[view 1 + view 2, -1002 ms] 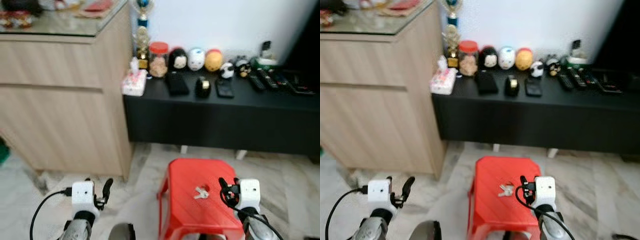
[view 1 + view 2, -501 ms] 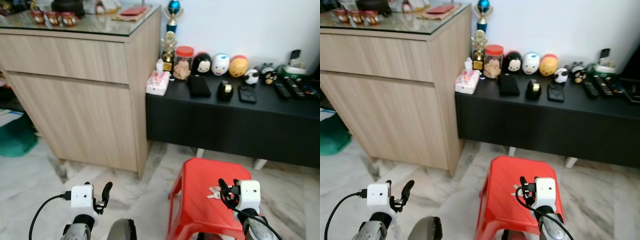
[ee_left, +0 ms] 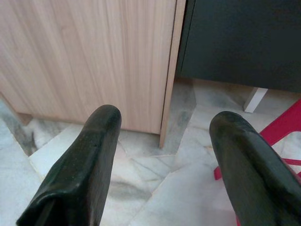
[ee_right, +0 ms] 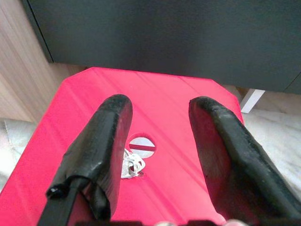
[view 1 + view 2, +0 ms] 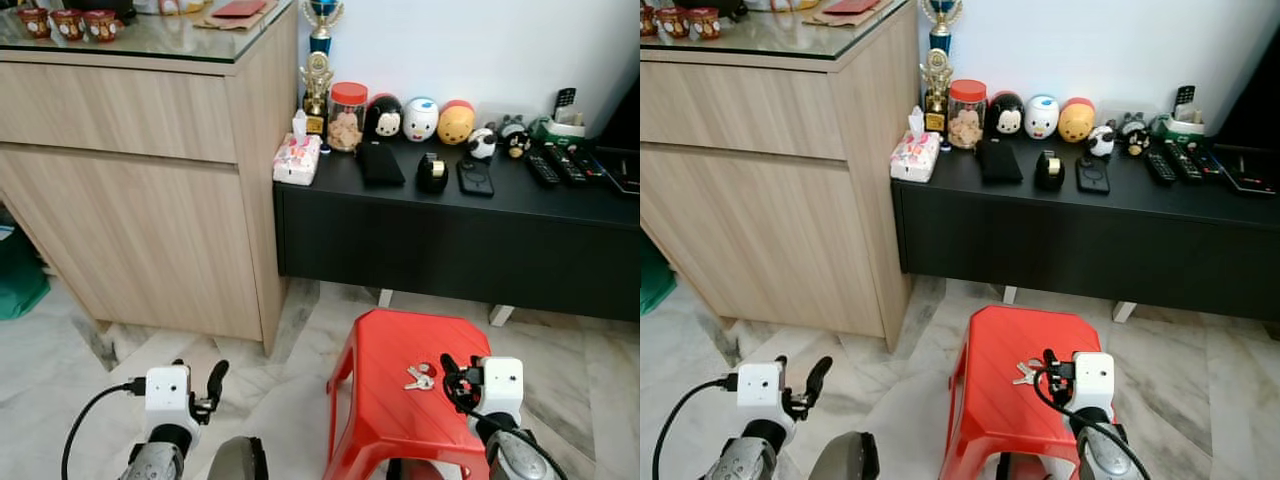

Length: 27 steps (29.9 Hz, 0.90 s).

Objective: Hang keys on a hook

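Left hand (image 5: 212, 385) hangs low over the marble floor (image 5: 60, 340), its fingers (image 3: 84, 165) spread apart and gripping nothing; in its wrist view it looks toward the foot of the wooden cabinet (image 5: 140, 200) and the dark front of the black desk (image 5: 450, 240). It looks idle for now.

To the right of it stands the red stool (image 5: 400, 400), set on the floor just before the black desk. The keys (image 5: 419, 377) lie flat on the stool's seat, near its middle, beside a small round hole in the plastic (the wrist view shows them as a pale metal bunch partly hidden behind one finger).

Right hand (image 5: 447, 371) hovers just beside the keys, at about seat height, with its fingers (image 4: 221, 146) parted and empty. It has not yet taken hold.

The bunch should be light, hard and loose, apt to slide on smooth plastic and to swing once lifted. My judgement is that the ring is the best place to pinch, since it must stay free enough to slip over a hook; a grip on one flat key may let the rest dangle and twist. No hook is visible among the things on the desk.
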Available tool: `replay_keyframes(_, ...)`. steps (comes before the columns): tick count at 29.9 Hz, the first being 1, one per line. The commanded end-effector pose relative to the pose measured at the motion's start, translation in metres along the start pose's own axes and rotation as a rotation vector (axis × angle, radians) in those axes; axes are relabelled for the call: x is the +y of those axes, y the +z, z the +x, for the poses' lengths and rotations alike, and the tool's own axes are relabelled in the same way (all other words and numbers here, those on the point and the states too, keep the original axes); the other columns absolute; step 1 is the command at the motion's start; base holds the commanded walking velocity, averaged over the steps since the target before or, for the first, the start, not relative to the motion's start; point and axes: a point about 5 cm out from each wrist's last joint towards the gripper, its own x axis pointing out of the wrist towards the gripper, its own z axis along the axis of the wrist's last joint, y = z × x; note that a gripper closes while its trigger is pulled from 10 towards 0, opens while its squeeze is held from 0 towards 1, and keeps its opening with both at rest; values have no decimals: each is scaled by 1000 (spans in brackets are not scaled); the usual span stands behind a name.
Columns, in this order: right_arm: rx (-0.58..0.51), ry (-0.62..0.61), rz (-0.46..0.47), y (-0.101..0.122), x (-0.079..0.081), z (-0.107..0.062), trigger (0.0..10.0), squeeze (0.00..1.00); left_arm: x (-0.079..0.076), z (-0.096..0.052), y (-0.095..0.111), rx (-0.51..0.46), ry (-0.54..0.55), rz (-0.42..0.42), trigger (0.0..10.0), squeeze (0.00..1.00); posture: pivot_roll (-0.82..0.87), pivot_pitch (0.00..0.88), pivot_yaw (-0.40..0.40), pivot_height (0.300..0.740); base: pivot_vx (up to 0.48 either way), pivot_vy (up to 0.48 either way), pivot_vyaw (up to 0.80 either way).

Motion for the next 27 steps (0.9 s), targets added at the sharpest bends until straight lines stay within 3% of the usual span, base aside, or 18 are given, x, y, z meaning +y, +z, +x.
replay_keyframes(1, -7, -20, 10, 1, -4, 0, 10000, 0, -2, 0, -3, 14, -8, 2, 10000, 0, -26, 0, -61, 587, 0, 0, 0)
replay_keyframes(10, -3, -24, 11, 0, -4, 0, 10000, 0, -3, 1, -4, 17, -9, 10, 10000, 0, -26, 0, -60, 587, 0, 0, 0)
replay_keyframes(27, -3, -6, 42, -1, -2, -1, 10000, 0, -2, 2, -4, 13, 2, 19, 10000, 0, -24, 0, -60, 567, 304, 0, 0)
